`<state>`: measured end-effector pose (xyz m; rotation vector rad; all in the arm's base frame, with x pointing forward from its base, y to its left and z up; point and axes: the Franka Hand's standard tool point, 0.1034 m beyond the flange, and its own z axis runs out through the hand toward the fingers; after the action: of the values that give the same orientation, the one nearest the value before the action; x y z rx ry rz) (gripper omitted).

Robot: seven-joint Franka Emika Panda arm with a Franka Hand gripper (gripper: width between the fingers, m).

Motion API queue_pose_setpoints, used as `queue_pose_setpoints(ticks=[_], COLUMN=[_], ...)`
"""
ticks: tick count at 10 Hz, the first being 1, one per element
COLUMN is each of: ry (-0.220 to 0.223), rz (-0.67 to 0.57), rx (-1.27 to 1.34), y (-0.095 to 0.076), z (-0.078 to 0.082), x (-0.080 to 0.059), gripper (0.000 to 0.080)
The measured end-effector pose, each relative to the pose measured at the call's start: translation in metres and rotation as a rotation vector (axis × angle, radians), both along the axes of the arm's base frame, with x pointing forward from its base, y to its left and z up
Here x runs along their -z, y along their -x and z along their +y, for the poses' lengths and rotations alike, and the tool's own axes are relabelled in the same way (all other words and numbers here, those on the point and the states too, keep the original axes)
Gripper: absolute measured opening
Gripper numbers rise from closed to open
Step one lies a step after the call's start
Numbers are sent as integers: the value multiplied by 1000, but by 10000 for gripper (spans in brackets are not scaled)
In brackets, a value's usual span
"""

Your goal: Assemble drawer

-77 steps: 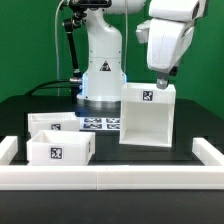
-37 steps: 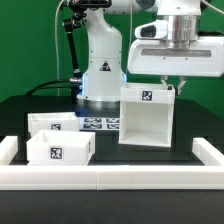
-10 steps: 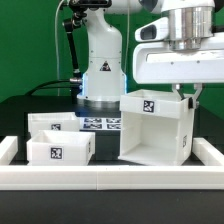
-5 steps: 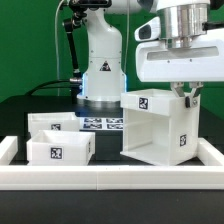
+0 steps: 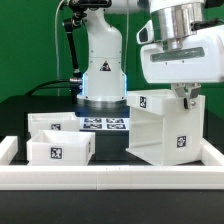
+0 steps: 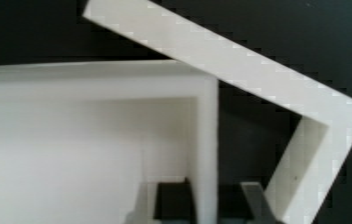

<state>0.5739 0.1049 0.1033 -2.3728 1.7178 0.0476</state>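
The tall white drawer shell (image 5: 163, 132) stands at the exterior view's right, tilted, with tags on two faces. My gripper (image 5: 186, 97) reaches down onto its upper far corner and is shut on one thin wall of the shell. In the wrist view that wall (image 6: 214, 140) runs between my two dark fingers (image 6: 173, 203), and the gripper (image 6: 214, 206) pinches it. Two small open-topped trays sit at the exterior view's left, one in front (image 5: 60, 151) and one behind (image 5: 50, 123).
The marker board (image 5: 103, 124) lies flat between the trays and the shell, before the robot base (image 5: 100, 70). Low white border rails run along the front (image 5: 110, 179), the left (image 5: 8, 148) and the right (image 5: 211, 154).
My gripper came down onto the shell's top wall and shut on it. Since then the shell has turned and tipped, its open face swinging away and a tagged side coming round to the front.
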Motion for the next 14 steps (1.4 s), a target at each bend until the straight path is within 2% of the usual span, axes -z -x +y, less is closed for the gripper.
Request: queue_pose_setpoints(ticks=[2,4,6,11,14], ry=[-31,-42,-53,-65,-58], rz=[26,36,28,26,25], rx=[135,167,177,181,178], y=[-9,-16,-32,-58,-63], z=[0,-1,0,1,0], x=[0,4,3,3,3], gripper=[39,39,39,39,39])
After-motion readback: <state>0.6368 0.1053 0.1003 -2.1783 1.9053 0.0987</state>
